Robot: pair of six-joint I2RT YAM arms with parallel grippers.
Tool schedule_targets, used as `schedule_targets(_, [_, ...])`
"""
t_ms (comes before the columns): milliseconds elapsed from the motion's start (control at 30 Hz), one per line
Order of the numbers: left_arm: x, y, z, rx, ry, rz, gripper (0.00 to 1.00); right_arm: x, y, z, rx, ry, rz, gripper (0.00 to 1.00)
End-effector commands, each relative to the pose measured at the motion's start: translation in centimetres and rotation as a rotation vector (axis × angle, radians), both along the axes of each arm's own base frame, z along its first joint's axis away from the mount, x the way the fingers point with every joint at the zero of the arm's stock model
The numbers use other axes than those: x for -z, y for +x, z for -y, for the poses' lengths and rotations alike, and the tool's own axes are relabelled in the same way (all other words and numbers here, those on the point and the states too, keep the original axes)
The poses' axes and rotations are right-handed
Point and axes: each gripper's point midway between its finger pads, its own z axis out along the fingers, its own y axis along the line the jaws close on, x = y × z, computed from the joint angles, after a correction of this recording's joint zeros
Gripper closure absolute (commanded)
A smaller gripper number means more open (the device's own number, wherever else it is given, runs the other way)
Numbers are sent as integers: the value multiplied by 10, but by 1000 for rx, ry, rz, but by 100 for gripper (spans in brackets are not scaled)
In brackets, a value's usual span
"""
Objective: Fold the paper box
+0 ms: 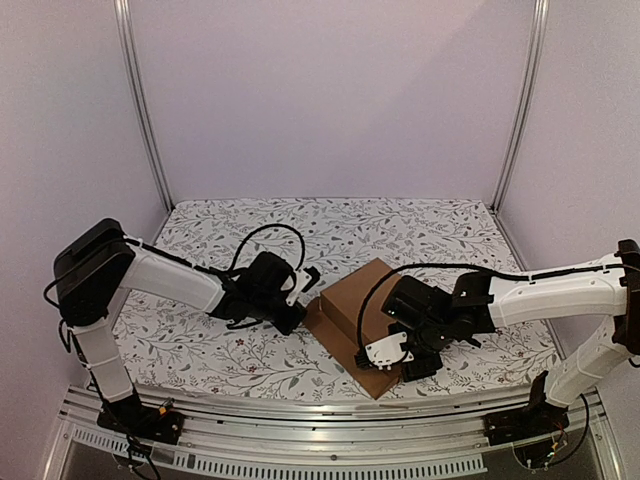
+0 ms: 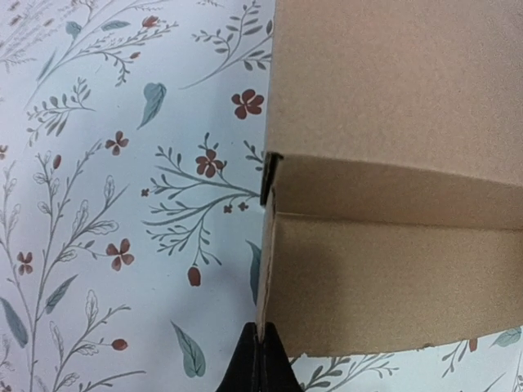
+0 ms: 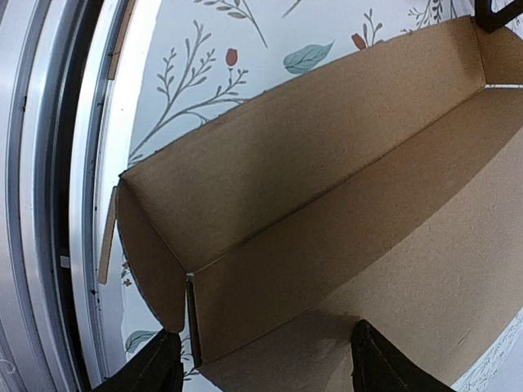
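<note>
The box [image 1: 360,295] sits on the tabletop [image 1: 200,340], near and right of centre. The left hand [image 2: 260,363] is clamped on its left wall edge. The right hand [image 3: 270,371] gapes at the front right end of the box. Pinch firmly, turn along the crease, brace with the right.

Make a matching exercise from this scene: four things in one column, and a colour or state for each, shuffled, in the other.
Things:
1. left gripper
2. right gripper
3. box
4. table cover

Colours or states:
A. plain brown
B. open, at the front right end of the box
C. pale, with a flower print
D. shut on the edge of the box

Pairs: 1-D, 2-B, 3-A, 4-C
</note>
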Motion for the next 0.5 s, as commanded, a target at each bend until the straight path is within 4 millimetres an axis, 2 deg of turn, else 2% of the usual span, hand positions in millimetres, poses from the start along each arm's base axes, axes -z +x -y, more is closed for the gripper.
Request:
schedule_targets(0, [-6,5,8,28,6,-6,100,19,-15,12,-2,-68,-83,31])
schedule_targets(300, [0,2,6,56,77,-73,100,20,-17,11,-9,-69,-93,31])
schedule_targets(467, [-5,5,9,64,118,-102,100,22,-20,12,-21,-71,-109,31])
